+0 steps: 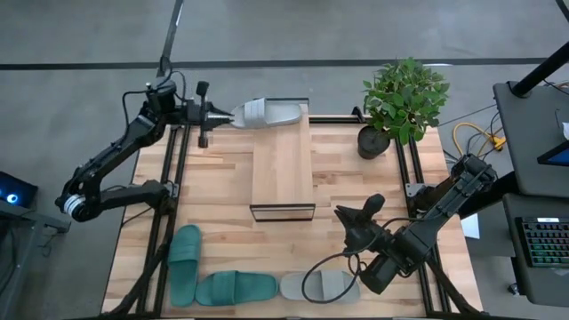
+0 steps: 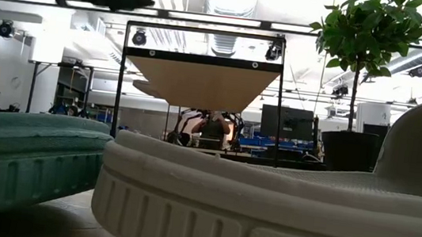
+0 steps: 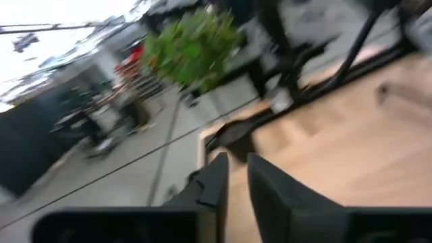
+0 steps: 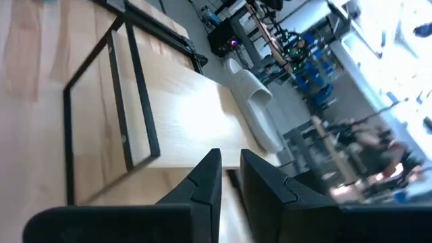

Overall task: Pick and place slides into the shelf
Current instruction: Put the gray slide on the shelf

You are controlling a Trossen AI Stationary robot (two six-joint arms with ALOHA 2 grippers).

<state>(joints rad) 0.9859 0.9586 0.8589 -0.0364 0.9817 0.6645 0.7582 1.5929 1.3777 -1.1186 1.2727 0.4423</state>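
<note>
The shelf (image 1: 283,173) stands mid-table, its long side running near to far. One pale slide (image 1: 267,113) lies across its far end, one end jutting past the shelf's left side; the right wrist view shows this slide (image 4: 253,108) too. My left gripper (image 1: 227,114) is level and shut, pointing at that jutting end. Its fingers (image 3: 266,192) have nothing between them. Along the near edge lie two teal slides (image 1: 185,262) (image 1: 236,287) and a second pale slide (image 1: 320,286). My right gripper (image 1: 372,207) hovers shut right of the shelf. My left gripper's shut fingertips stand right at the jutting end (image 1: 236,114) of the pale slide on the shelf, coming level from the table's left. Whether they touch it cannot be told: the left wrist view shows no slide.
A potted plant (image 1: 402,102) stands at the far right corner. A dark cable loop (image 1: 313,271) hangs from my right arm over the near pale slide. The low view is filled by a teal slide (image 2: 24,153) and the pale one (image 2: 264,212).
</note>
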